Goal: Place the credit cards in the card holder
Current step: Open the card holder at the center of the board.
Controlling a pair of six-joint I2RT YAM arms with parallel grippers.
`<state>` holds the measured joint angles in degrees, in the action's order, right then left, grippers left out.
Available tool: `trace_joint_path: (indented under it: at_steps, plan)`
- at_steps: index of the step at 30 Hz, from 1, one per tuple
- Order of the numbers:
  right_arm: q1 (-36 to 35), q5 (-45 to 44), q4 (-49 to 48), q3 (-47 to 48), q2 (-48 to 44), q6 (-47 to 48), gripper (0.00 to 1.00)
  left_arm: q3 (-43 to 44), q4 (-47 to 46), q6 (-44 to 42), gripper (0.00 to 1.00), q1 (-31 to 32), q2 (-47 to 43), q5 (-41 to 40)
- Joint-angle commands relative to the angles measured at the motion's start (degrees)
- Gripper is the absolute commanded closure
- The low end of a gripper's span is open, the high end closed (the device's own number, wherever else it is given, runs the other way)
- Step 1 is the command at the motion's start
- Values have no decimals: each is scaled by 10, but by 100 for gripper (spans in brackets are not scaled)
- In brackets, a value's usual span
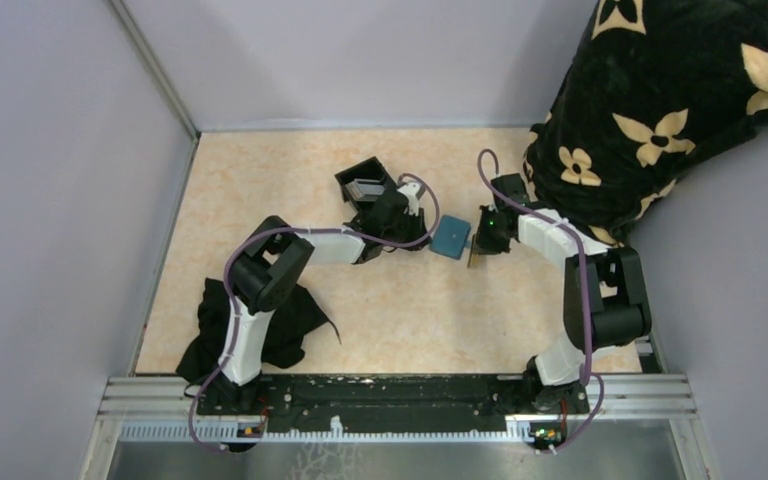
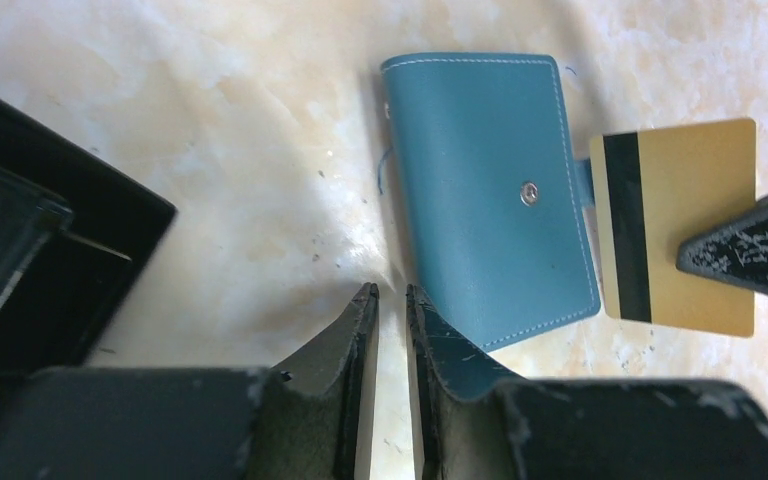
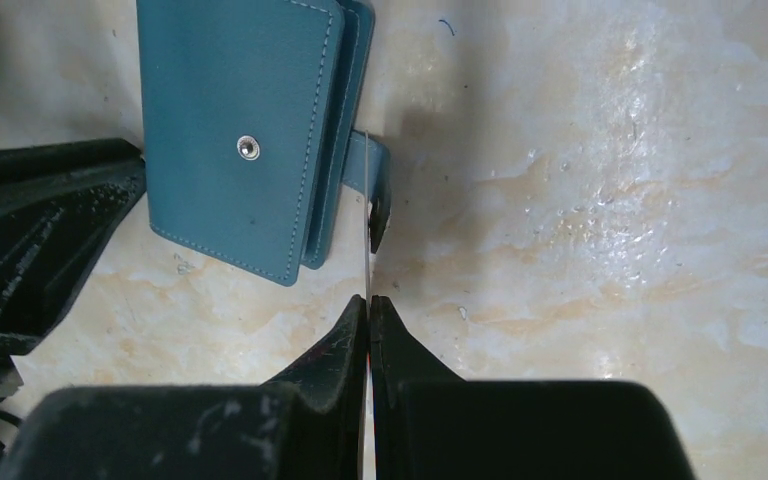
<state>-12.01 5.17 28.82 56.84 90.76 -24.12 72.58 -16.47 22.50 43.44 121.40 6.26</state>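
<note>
One card holder (image 2: 490,190): closed, flat on the table (image 2: 260,130);
Left gripper (image 2: 390,297): jaws slightly parted, empty, at the holder's corner;
Right gripper (image 3: 369,305): pinching the tan-yellow card (image 2: 695,190) beside the holder's edge

Marbled beige table (image 1: 400,310) carries teal card holder (image 1: 451,238), black tray (image 1: 365,181), black cloth (image 1: 295,325)

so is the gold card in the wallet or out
Out. The gold card is pinched in the right gripper, and almost all of its striped face shows beside the wallet, none of it tucked inside.

Gold card (image 2: 690,160) beside closed teal holder (image 2: 490,200)
</note>
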Motion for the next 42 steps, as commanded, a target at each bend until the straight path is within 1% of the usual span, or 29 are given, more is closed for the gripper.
trace_joint_path:
  at_steps: [1, 6, 13, 42]
  plan:
    - [19, 42, -51, -5, -31, -3, 100, -31, 27, 8, 77, 15, -8, 8]
    - [45, 91, -77, -17, -30, -6, 100, -45, 26, 14, 78, 22, -13, 5]
    - [58, 119, -96, -21, -21, -4, 100, -47, 30, 14, 78, 24, -12, -4]
    - [77, 168, -146, -33, 25, -8, 100, -30, 46, 8, 78, 25, -4, -11]
